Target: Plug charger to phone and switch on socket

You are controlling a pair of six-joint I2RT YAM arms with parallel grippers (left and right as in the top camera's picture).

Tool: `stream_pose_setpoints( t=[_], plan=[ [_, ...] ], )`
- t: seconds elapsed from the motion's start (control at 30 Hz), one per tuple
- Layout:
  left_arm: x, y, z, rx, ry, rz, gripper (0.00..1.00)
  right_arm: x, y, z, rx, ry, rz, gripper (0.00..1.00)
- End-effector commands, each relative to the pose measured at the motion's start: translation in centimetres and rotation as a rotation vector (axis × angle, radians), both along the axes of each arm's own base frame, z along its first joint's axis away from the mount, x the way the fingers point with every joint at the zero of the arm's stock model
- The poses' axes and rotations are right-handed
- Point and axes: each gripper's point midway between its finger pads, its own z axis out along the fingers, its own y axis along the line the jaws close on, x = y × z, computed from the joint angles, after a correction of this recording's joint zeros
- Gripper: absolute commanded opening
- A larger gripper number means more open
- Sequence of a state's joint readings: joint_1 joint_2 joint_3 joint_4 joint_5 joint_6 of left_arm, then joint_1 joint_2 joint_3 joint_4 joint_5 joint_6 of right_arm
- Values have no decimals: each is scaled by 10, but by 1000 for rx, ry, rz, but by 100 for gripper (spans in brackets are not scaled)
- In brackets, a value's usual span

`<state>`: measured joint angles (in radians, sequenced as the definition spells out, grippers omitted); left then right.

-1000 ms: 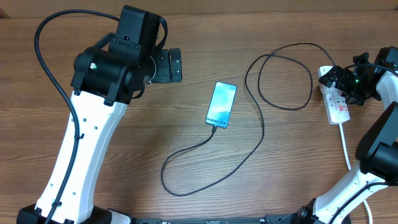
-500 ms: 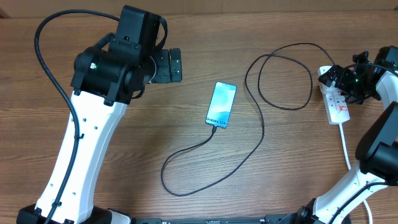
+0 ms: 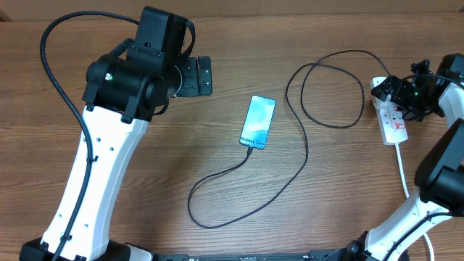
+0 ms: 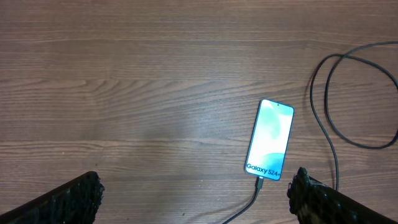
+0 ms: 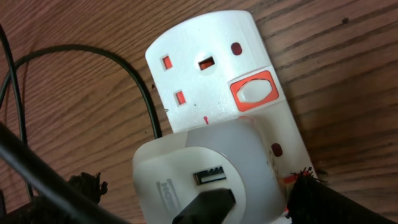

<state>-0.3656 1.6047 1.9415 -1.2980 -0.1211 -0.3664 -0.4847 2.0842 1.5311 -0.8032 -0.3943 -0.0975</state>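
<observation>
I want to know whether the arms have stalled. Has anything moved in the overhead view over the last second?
Nothing visibly changed. The phone lies as before with the charger at its lower end. The left gripper stays open beside it, and the right gripper stays open over the socket.

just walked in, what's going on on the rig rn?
Charging setup, mid-task. The phone lies screen-up mid-table with the charger tip in its bottom edge; the cable loops off right toward the socket. The right pincer hovers open over the socket, where a white adapter sits in an outlet. The left pincer is open and empty, left of the phone. Whether the switch is on, I cannot tell.
</observation>
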Motion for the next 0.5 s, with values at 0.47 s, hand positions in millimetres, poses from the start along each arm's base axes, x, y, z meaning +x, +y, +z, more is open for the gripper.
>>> stream_pose_setpoints(
  t=[0.47],
  plan=[
    [3, 4, 0, 15, -6, 12, 99, -10, 27, -6, 121, 40, 14, 97]
  ],
)
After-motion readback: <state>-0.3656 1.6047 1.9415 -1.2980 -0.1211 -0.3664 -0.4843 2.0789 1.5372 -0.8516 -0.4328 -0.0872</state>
